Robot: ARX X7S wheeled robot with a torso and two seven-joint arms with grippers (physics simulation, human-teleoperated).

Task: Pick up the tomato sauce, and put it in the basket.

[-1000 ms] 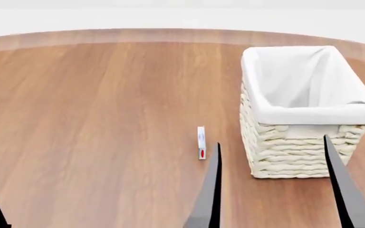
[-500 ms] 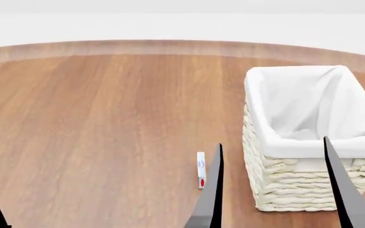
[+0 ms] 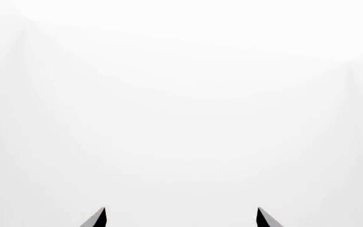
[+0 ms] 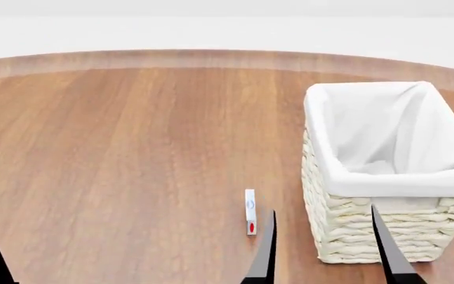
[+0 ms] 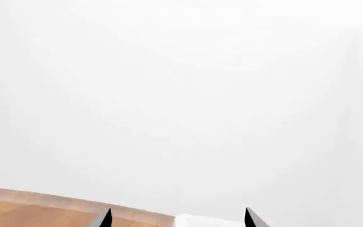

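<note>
The wooden worktop (image 4: 132,165) carries the basket (image 4: 385,177). Both the right gripper (image 4: 326,245) and the left gripper (image 3: 181,217) have jaws spread, holding nothing. A small white pack of tomato sauce lies just beside the basket. The tomato sauce is in sight.

Basket (image 4: 392,177) cut by right edge; right gripper fingers (image 4: 389,251) hide part of weave; small white item (image 4: 250,212) unreadable.
</note>
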